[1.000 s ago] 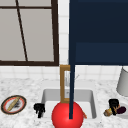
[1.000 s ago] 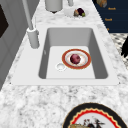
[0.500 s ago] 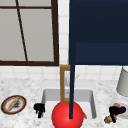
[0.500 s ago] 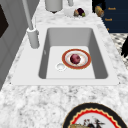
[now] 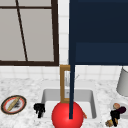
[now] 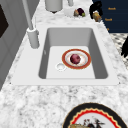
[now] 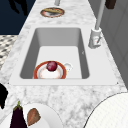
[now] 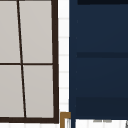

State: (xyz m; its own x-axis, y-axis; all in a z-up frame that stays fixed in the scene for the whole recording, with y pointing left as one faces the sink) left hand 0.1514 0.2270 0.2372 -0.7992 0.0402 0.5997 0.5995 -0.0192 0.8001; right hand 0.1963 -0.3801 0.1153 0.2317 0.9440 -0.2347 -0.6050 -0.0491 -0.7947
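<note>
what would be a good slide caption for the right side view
White sink in a marble counter, a dark red fruit on an orange-rimmed plate inside, faucet at right.

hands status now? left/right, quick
Left hand: at the sink's left edge, fingers cannot be told.
Right hand: by the plate with food, fingers cannot be told.

Red-rimmed plate [image 6: 76,59] with a dark red fruit [image 6: 75,58] in the sink [image 6: 100,60].
</note>
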